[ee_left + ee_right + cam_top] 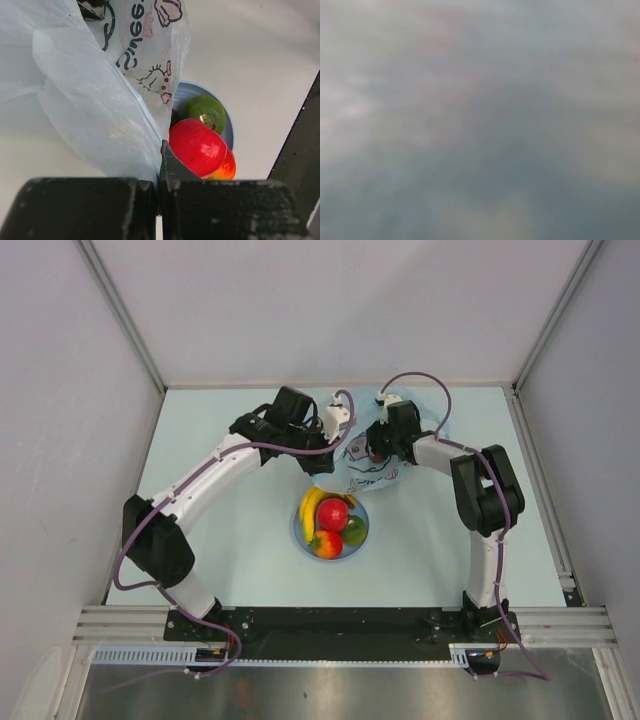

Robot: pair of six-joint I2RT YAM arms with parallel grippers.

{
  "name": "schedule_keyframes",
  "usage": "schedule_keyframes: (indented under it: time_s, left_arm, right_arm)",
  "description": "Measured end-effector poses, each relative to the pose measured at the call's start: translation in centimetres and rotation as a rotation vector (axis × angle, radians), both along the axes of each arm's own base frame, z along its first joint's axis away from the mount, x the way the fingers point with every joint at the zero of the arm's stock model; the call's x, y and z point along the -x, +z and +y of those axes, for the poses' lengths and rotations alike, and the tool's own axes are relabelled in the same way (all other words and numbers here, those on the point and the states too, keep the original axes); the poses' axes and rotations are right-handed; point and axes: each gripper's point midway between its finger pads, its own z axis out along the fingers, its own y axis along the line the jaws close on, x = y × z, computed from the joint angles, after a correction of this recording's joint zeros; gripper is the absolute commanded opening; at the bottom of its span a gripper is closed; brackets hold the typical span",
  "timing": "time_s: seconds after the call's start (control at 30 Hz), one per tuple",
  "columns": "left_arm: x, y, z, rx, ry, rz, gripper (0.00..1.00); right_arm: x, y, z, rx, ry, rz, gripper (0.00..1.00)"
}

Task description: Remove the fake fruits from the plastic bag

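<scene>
The pale-blue plastic bag (365,468) with its cartoon print hangs between my two grippers at the far middle of the table. My left gripper (333,448) is shut on a fold of the bag (100,110), jaws pinched together (161,167). My right gripper (379,450) is pushed into the bag; its wrist view is a grey blur, so its jaws are hidden. A small dark-red patch shows at its tip. The blue plate (300,532) holds the yellow banana (311,504), red apple (333,513), green fruit (354,530) and red-orange fruit (328,544). The left wrist view shows the apple (197,147), green fruit (207,112) and red-orange fruit (226,170).
The plate's rim (187,92) sits just near of the bag. Grey walls (330,310) close the table at the back and both sides. A metal rail (340,625) with the arm bases runs along the near edge.
</scene>
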Motion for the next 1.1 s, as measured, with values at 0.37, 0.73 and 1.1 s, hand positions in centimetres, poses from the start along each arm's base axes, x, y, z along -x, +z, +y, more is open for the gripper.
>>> schedule_keyframes:
  time_s: [0.37,0.73,1.1]
  left_arm:
    - [-0.1,0.0,0.0,-0.001,-0.004,-0.006,0.0]
    - [-0.3,-0.4,-0.2,-0.005,-0.004,0.003,0.0]
    - [-1.3,0.3,-0.8,0.004,-0.002,-0.015,0.0]
  right_arm:
    - [3.0,9.7,0.2,-0.069,0.106,-0.151,0.43]
    - [18.5,15.9,1.7,-0.162,0.414,-0.286,0.42]
    - [25.1,11.3,5.0,-0.138,0.698,-0.16,0.48]
